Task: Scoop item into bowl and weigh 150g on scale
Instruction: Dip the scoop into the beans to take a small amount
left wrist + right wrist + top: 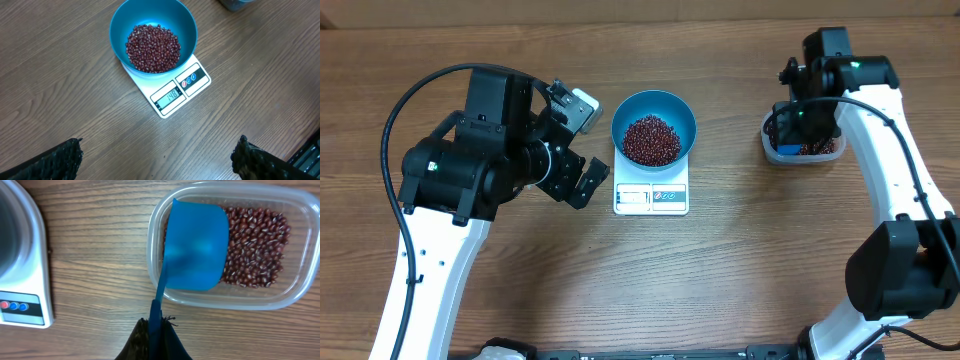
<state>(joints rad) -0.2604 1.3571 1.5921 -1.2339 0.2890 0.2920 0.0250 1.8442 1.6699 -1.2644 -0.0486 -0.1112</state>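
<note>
Left fingers (588,183) gape wide and empty, left of the flat white scale (651,198) bearing the round blue bowl (655,103). Left wrist: small red-brown beans (152,47) heap inside. Right wrist: right fingers (175,347) pinch a smooth blue scoop (195,245) at a clear tub (295,295), right of the scale.

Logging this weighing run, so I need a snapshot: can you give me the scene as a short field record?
bowl: on the scale, holding beans
display: appears to read 148
scoop: over the tub, no beans showing on it
tub: right of scale, partly filled with beans
left gripper: open, empty, beside scale
right gripper: shut on scoop handle
</note>
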